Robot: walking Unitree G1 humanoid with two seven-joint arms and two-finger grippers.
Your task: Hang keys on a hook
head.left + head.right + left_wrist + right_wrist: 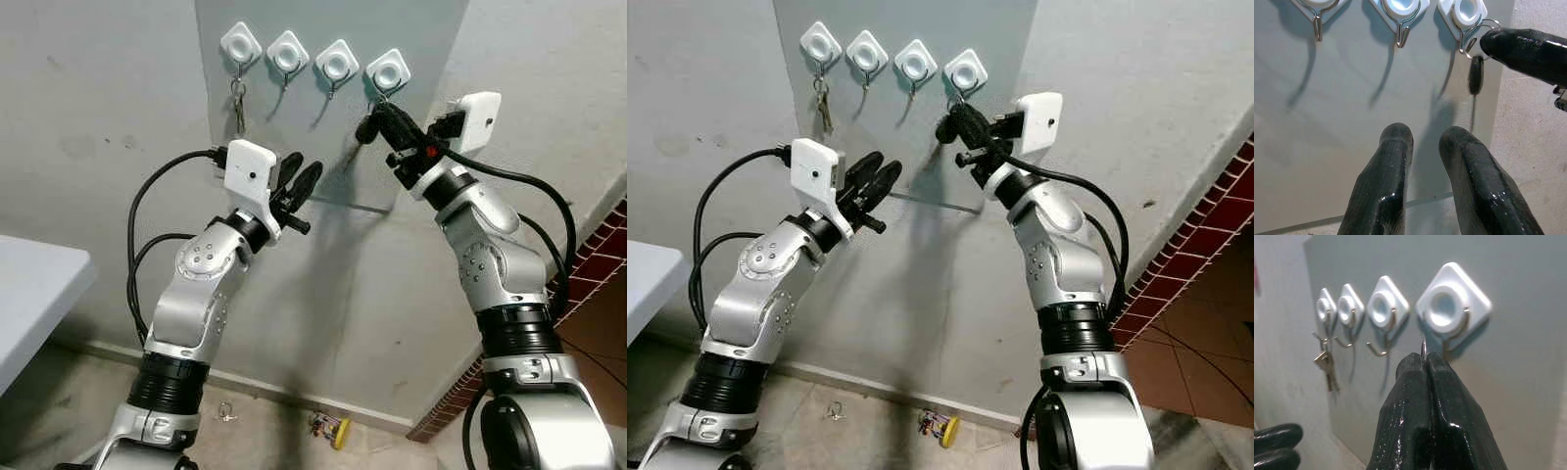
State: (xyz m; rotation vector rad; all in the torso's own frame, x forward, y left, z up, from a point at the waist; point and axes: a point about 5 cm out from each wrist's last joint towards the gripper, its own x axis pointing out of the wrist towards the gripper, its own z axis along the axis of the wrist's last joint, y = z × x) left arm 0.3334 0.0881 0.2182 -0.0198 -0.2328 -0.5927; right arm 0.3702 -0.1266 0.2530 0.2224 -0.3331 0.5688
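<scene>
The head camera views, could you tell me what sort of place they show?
Probably a bare corner of a home, perhaps an entryway: a grey wall panel carrying four white key hooks, a red brick wall and a tiled floor.

Home entryway, wall key hooks (313,57), tiled floor (1205,333)

Glossy white plastic hooks (1452,306) with metal wire, shiny black claw fingers (1415,416), matt grey board (411,29)

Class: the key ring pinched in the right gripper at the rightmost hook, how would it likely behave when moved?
The key ring, thin wire pinched by the right gripper, probably stays stiff yet could slip. The key hanging below it likely swings freely. Both look light.
</scene>
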